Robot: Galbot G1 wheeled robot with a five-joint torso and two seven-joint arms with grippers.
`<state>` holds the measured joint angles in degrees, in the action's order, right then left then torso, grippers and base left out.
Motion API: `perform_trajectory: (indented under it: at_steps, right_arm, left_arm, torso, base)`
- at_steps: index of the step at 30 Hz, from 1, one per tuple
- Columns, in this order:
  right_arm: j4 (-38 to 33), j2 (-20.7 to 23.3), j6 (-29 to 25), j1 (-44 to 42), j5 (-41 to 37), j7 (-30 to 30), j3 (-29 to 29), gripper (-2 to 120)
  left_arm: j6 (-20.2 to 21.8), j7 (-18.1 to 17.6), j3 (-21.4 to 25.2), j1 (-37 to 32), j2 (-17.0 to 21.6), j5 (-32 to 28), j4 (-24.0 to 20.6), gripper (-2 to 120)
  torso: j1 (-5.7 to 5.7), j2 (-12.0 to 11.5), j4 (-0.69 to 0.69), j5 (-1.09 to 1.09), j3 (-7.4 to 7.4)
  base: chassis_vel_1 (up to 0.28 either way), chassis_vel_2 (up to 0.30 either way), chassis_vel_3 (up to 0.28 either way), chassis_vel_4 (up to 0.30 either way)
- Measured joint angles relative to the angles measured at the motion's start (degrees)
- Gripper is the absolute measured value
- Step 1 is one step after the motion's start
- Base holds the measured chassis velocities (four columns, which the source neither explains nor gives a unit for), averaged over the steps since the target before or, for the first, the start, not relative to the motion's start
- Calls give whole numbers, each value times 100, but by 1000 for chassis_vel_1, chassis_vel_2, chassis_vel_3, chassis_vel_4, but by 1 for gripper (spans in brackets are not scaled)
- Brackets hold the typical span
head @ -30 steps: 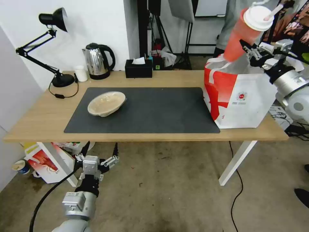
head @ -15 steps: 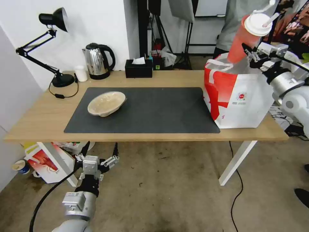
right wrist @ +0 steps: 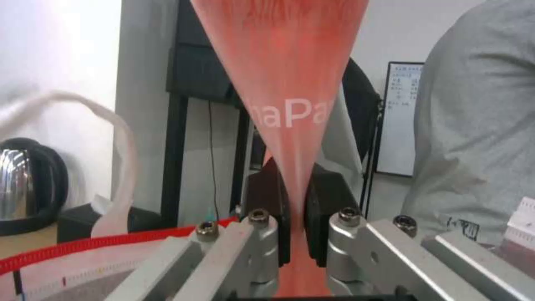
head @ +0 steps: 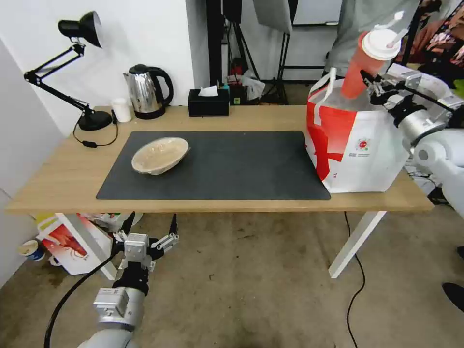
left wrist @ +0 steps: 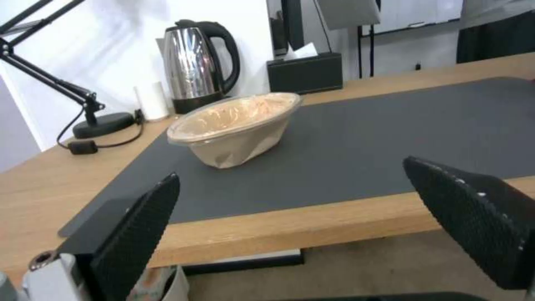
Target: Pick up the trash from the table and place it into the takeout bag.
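Observation:
My right gripper (head: 371,83) is shut on the lower part of the red translucent cup (head: 358,65), which has a white lid and straw. It holds the cup tilted over the open top of the takeout bag (head: 360,145), which stands at the table's right end. In the right wrist view the fingers (right wrist: 271,196) pinch the cup (right wrist: 284,83) above the bag's red rim (right wrist: 83,246). The beige oval bowl (head: 160,154) sits on the left part of the dark mat (head: 232,169). My left gripper (head: 145,232) hangs open below the table's front edge, facing the bowl (left wrist: 237,127).
Along the back edge of the table (head: 63,179) stand a black desk lamp (head: 95,121), a small white cup (head: 122,110), a steel kettle (head: 147,92) and a black tissue box (head: 208,102). A red-and-white printed box (head: 72,241) lies on the floor under the left end.
My right gripper has lowered the red cup toward the bag's opening and shifted slightly left. One white strap handle of the bag now stands up. The left arm has not moved.

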<state>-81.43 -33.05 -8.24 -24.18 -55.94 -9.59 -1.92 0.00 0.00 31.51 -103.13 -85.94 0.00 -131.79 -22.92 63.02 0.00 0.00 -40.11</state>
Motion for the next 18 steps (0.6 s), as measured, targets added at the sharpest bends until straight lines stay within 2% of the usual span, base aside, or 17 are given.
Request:
perform_trajectory:
  at_steps: [6,10,12,14,16,18]
  right_arm:
    - [-136,91,133,-85,24,147,9,5]
    - [-291,157,215,-148,6,243,-13,17]
    - [-462,226,277,-209,-28,317,-42,28]
    - [-482,234,285,-217,-36,326,-46,29]
    - [-690,328,351,-323,-133,397,-113,43]
    - [-720,340,359,-346,-142,404,-130,45]
  left_arm:
    - [0,0,0,0,0,0,0,100]
    - [0,0,0,0,0,0,0,100]
    - [0,0,0,0,0,0,0,100]
    - [0,0,0,0,0,0,0,100]
    - [0,0,0,0,0,0,0,100]
    - [0,0,0,0,0,0,0,100]
  torso:
    - [0,0,0,0,0]
    - [0,0,-1,0,0]
    - [0,0,0,0,0]
    - [0,0,0,0,0]
    - [0,0,0,-1,0]
    - [0,0,0,-1,0]
  base:
    - [0,0,0,0]
    - [0,0,0,0]
    - [0,0,0,0]
    - [0,0,0,0]
    - [0,0,0,0]
    - [0,0,0,0]
